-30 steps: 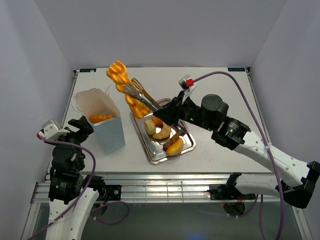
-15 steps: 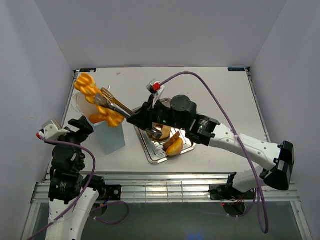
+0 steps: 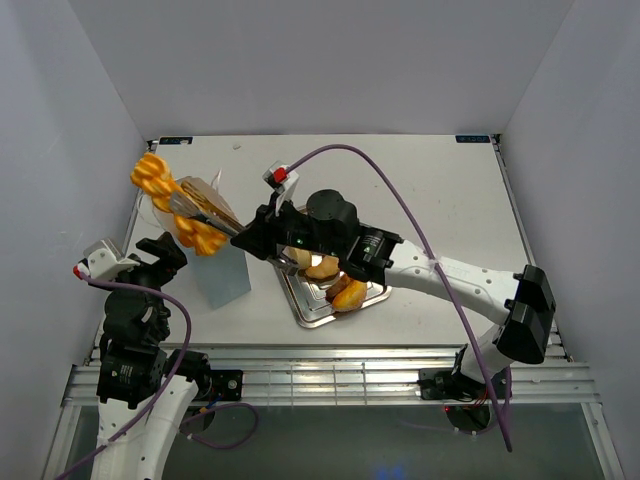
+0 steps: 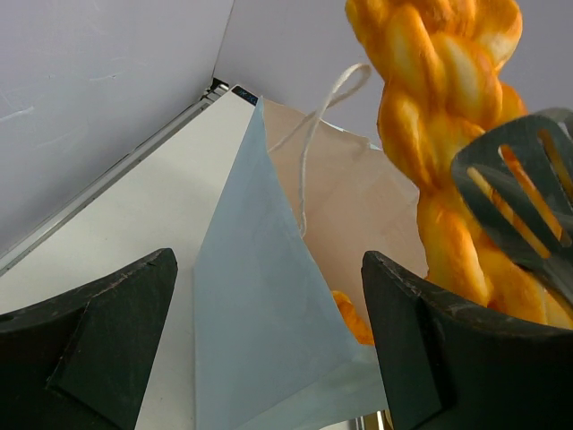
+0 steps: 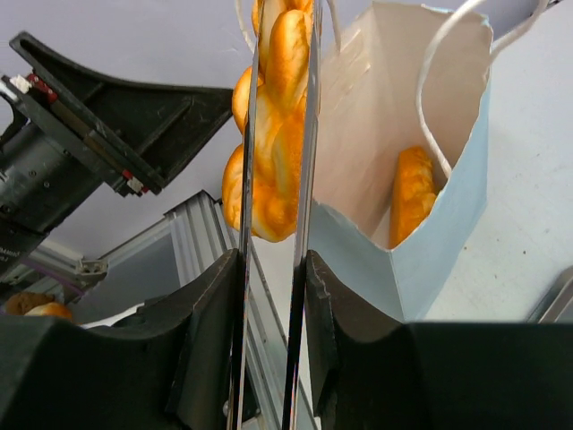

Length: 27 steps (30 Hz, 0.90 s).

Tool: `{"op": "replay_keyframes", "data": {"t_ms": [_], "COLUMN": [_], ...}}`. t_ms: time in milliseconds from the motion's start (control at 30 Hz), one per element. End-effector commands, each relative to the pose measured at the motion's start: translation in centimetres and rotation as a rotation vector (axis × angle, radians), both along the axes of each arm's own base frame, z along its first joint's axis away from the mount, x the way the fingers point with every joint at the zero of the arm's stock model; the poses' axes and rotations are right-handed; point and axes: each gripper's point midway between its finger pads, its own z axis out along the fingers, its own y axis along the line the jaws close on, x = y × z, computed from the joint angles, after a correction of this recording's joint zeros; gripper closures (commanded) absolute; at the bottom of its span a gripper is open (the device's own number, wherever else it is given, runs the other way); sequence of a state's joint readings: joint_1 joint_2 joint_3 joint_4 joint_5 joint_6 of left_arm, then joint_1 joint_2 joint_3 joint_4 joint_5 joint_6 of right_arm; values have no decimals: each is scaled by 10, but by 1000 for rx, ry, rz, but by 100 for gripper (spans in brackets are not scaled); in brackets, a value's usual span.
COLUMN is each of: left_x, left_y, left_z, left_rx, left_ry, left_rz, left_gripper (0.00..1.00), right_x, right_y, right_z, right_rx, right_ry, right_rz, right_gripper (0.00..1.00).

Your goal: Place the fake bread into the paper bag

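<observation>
Tongs [image 3: 222,218] clamped in right tool [image 3: 258,238] swung twisted bread [image 3: 152,176] over paper bag [image 3: 225,275]; left tool [image 4: 269,296] wide.

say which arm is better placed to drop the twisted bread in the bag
Right. The right gripper is shut on the tongs clamping the twisted bread above the paper bag; the left gripper sits open beside it.

Bag [image 3: 226,277] one, tray [image 3: 304,311] one, tongs [image 3: 213,214] one, twisted pastry [image 3: 152,173] one (others unclear).
</observation>
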State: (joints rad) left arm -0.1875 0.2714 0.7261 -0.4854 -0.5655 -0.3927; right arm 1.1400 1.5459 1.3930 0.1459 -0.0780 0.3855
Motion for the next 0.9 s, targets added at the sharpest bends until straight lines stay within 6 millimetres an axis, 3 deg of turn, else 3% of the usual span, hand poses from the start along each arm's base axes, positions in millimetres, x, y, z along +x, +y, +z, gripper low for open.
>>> {"op": "replay_keyframes", "data": {"t_ms": [0,233,867], "left_x": [-1,-1,-1], "left_y": [-1,-1,-2], "left_z": [-1,0,1], "left_rx": [5,4,4], "left_ry": [-4,-8,-14], "left_rz": [-5,-7,-14], "left_gripper": [6,6,5], "right_x": [5,18,45], "right_y": [9,22,31], "right_z": [61,56,40], "right_rx": [165,147,86], "right_ry": [-76,-94,-120], "right_rz": [-11,-37,-115], "right_gripper": [71,70,62]}}
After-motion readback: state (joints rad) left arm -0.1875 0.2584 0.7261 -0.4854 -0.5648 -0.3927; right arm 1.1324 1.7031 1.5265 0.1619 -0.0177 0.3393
